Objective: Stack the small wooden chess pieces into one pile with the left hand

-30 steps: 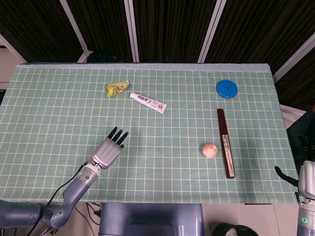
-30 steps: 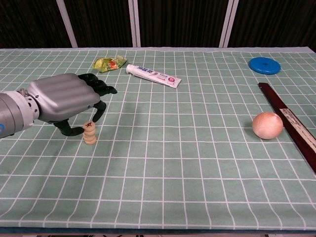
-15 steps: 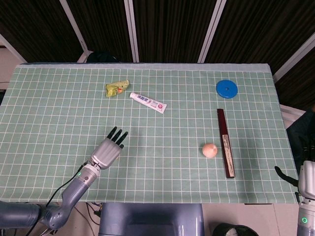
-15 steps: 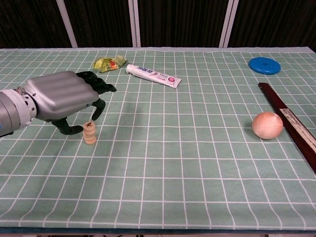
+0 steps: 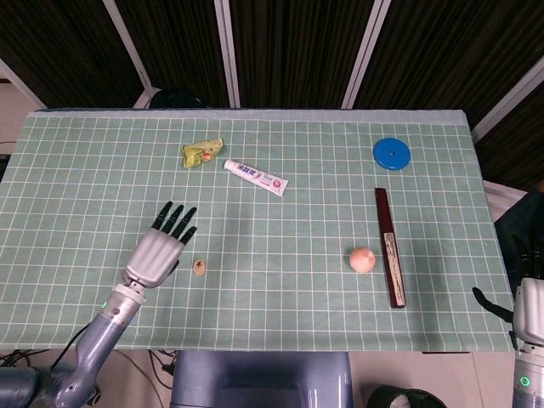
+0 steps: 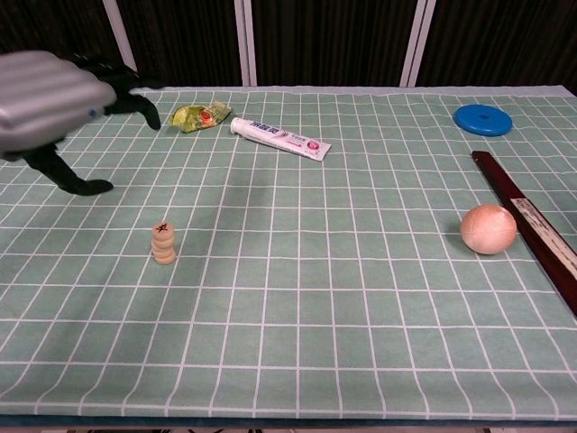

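On table [image 6: 379, 298]: chess pieces [image 6: 163, 244] (stacked).

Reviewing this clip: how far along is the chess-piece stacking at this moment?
Done, by the look of it: the chess pieces stand as one upright pile on the green mat, and no loose piece shows elsewhere. In hand: nothing; the left hand is raised clear of the pile, fingers apart. Left: apparently only parking the arm. The right hand sits idle at the table edge.
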{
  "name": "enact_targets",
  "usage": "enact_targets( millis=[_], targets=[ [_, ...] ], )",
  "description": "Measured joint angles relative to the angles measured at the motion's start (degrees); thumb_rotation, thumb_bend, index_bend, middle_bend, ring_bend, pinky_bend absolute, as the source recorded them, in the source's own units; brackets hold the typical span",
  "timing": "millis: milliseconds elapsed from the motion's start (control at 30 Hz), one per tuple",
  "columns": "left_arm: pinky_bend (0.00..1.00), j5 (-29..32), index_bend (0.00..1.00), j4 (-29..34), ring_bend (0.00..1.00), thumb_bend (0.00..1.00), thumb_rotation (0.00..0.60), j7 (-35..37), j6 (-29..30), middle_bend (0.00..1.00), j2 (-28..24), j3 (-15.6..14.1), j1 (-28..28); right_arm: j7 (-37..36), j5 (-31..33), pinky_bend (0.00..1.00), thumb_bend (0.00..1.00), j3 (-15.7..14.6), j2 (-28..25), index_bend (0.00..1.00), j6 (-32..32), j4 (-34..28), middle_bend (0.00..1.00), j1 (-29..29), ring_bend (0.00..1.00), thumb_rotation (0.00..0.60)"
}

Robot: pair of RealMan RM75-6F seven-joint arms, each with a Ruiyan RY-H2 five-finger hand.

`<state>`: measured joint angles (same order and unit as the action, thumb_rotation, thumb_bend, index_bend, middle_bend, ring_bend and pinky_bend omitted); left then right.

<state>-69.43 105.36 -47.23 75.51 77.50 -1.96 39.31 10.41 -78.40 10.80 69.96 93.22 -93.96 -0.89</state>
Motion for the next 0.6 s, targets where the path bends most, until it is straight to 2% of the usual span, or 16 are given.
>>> enact_targets(
  millis=[267,367,600],
  targets=[
    [0.0,-7.7,0.17,3.1,0.0,0.22,0.6,13.8,13.4,0.0,-11.2,-2.0,-11.1,-2.0,-4.2,0.0,0.23,-2.2,-0.9,0.09,-1.1,0.8,0.01,-0.5,0.0,0.6],
    [0.0,-8.6,0.15,2.6,0.0,0.22,0.6,18.5,15.2,0.0,-14.3,-3.0,-14.9,-3.0,-6.1,0.0,0.23,-3.2,-1.5,0.09,-1.8,1.0,0.01,-0.7,0.0,0.6],
    [0.0,-9.9,0.14,-1.7,0.0,0.22,0.6,25.5,16.0,0.0,-16.1,-4.3,-20.1,-4.0,-9.8,0.0,0.23,-5.3,-2.7,0.09,-2.7,1.6,0.01,-1.3,0.0,0.6]
  ],
)
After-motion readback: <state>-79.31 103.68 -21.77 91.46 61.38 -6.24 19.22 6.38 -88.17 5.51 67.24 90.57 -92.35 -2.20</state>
